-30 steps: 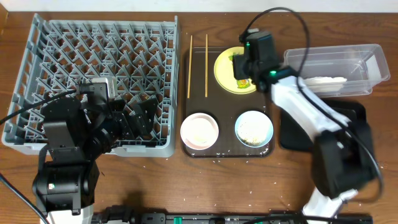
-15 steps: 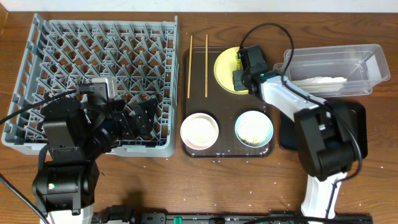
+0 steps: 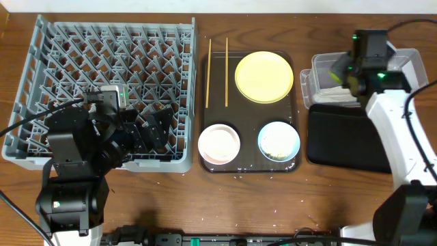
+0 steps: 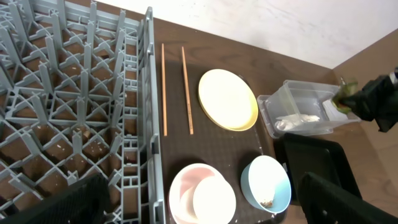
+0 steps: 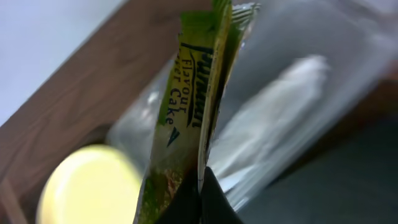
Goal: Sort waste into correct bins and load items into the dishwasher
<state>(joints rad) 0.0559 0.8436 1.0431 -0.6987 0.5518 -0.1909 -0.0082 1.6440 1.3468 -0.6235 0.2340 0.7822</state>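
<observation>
My right gripper is shut on the green-and-yellow wrapper, holding it above the left end of the clear tub. A white napkin lies inside that tub. The black tray sits just in front of it. The yellow plate is bare. Two chopsticks lie left of the plate. A white bowl with a white cup in it stands beside a light blue bowl holding crumbs. My left gripper hangs open over the grey dish rack.
The plate, bowls and chopsticks rest on a dark brown serving tray between the rack and the bins. Small white crumbs dot the wooden table in front of it. My right arm reaches over the black tray.
My right gripper closed on the wrapper on the yellow plate, lifted it and carried it right to above the clear tub. The left arm has not moved.
</observation>
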